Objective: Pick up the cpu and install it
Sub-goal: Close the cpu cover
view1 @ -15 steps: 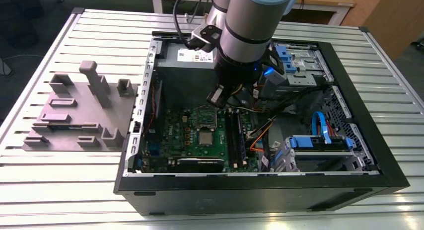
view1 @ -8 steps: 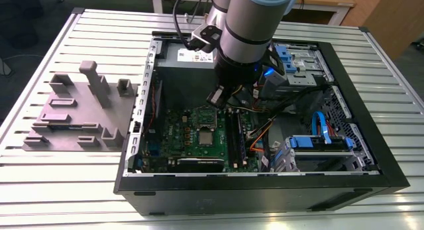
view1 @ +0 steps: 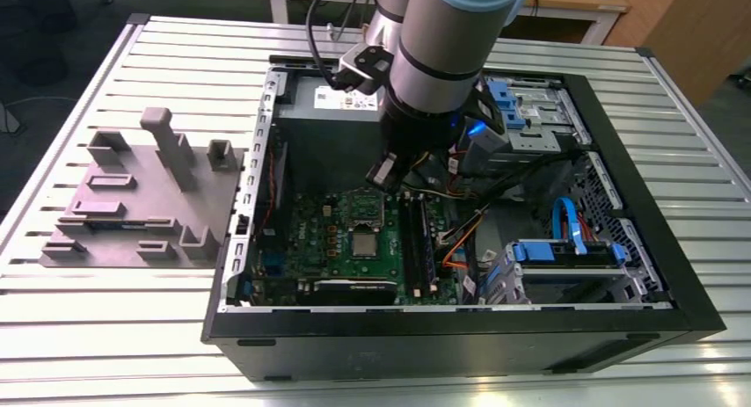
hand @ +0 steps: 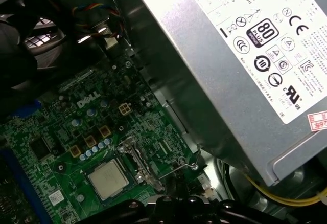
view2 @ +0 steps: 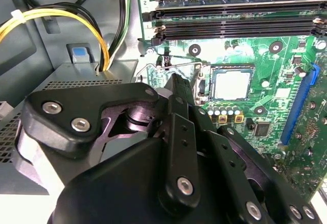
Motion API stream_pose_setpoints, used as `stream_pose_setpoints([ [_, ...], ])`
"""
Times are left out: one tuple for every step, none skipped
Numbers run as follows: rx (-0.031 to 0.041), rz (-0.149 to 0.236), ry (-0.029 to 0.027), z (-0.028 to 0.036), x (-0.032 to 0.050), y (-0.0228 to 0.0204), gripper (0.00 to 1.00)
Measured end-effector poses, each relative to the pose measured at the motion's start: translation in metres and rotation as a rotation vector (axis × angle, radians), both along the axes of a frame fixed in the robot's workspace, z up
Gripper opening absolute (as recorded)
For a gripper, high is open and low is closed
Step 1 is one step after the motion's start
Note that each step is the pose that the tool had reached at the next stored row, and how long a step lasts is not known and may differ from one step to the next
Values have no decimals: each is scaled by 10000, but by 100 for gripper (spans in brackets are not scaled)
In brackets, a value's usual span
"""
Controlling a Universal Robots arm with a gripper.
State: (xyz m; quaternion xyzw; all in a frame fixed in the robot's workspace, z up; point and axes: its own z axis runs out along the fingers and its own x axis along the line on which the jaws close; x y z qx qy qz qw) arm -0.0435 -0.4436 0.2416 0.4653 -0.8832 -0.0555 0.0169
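Fingers of the gripper (view2: 179, 88) hang just above the motherboard (view2: 276, 88) inside the open computer case (view1: 470, 332), and they are fully closed; nothing can be seen held between them. Just beside them, the cpu (view2: 232, 83) already lies flat in its socket, its silver-grey top showing in both wrist views (hand: 107, 179) and in the exterior view (view1: 366, 243). A thin wire lever (hand: 179, 169) near the socket looks raised, so the chip seems placed but the socket not yet locked. Further out run the long black memory sticks (view2: 235, 27), the grey power supply (hand: 245, 55) with yellow cables (view2: 61, 17), and, outside the case, a grey parts holder (view1: 147, 196) on the slatted tabletop (view1: 375, 376)
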Motion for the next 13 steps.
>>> stream_pose_setpoints([
  [-1, 0, 1, 0, 0, -2, 10],
  [0, 0, 0, 0, 0, -4, 10],
  [-1, 0, 1, 0, 0, -7, 10],
  [0, 0, 0, 0, 0, -9, 10],
  [0, 0, 0, 0, 0, -11, 10],
  [0, 0, 0, 0, 0, -14, 10],
  [0, 0, 0, 0, 0, -16, 10],
  [0, 0, 0, 0, 0, -18, 10],
  [0, 0, 0, 0, 0, -49, 10],
  [-1, 0, 0, 0, 0, -90, 10],
  [-1, 0, 0, 0, 0, -91, 10],
  [0, 0, 0, 0, 0, -93, 10],
  [0, 0, 0, 0, 0, -96, 10],
])
